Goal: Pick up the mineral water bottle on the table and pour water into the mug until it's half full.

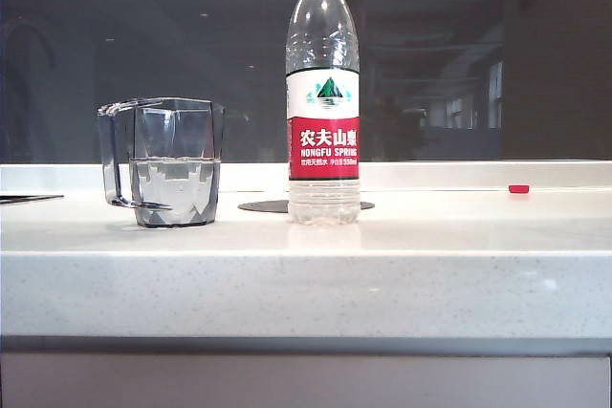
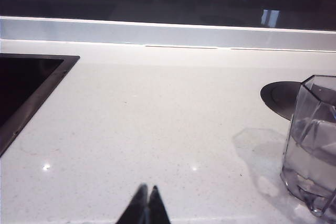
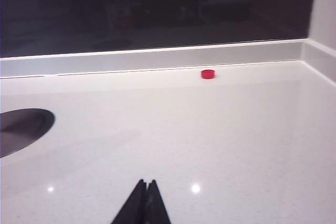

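Red cap (image 1: 518,188) far right on tabletop (image 1: 306,274), dark round disc (image 1: 273,205) behind bottle (image 1: 323,93) at centre, uncapped, upright. Mug (image 1: 172,164) left of centre, approx. half water (image 1: 175,183). Left gripper (image 2: 146,203) & right gripper (image 3: 146,200) low over bare tabletop, both pinched closed, empty.

The left gripper (image 2: 146,195) is being held low with its dark fingertips pressed together, pointing forward. The right gripper (image 3: 146,190) is likewise being held low, jaws closed and gripping nothing. Neither arm is being shown in the exterior view.
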`<state>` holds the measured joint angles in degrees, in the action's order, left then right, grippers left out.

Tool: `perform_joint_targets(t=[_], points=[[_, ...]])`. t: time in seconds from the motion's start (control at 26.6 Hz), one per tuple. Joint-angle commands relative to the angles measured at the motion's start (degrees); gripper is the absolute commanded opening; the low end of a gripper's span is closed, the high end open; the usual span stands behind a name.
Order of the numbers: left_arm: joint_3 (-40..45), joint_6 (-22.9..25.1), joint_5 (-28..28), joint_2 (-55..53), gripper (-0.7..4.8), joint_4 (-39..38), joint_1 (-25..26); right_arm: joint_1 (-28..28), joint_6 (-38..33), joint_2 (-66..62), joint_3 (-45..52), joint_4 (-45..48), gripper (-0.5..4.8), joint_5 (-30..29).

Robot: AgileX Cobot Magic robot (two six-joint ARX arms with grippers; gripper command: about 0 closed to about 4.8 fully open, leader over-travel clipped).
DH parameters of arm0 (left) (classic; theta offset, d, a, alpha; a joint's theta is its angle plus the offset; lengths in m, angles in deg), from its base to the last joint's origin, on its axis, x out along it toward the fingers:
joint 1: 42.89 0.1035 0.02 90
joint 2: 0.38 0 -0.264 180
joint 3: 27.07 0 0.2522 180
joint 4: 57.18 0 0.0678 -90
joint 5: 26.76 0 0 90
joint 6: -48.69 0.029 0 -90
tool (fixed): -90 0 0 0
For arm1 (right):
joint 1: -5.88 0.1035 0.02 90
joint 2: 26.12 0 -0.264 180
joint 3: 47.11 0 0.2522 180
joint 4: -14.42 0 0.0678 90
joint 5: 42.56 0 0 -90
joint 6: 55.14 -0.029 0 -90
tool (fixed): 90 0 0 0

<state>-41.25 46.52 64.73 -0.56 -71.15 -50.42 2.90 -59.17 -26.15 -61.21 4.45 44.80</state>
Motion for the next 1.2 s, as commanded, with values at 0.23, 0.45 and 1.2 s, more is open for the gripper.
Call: perform_joint_targets(t=[0.23,0.45,1.2], points=[[-0.2,0.1,-0.2,0.0,-0.04,0.6,0.0,-1.6,0.3,0.1,-0.2,0.7,-0.01,0.1],[-0.2,0.1,-0.2,0.0,-0.04,0.6,0.0,-1.6,0.2,0.1,0.2,0.4,-0.01,-0.1],[-0.2,0.1,-0.2,0.0,-0.04,0.6,0.0,-1.3,0.2,0.1,0.2,0.3,0.0,0.0]])
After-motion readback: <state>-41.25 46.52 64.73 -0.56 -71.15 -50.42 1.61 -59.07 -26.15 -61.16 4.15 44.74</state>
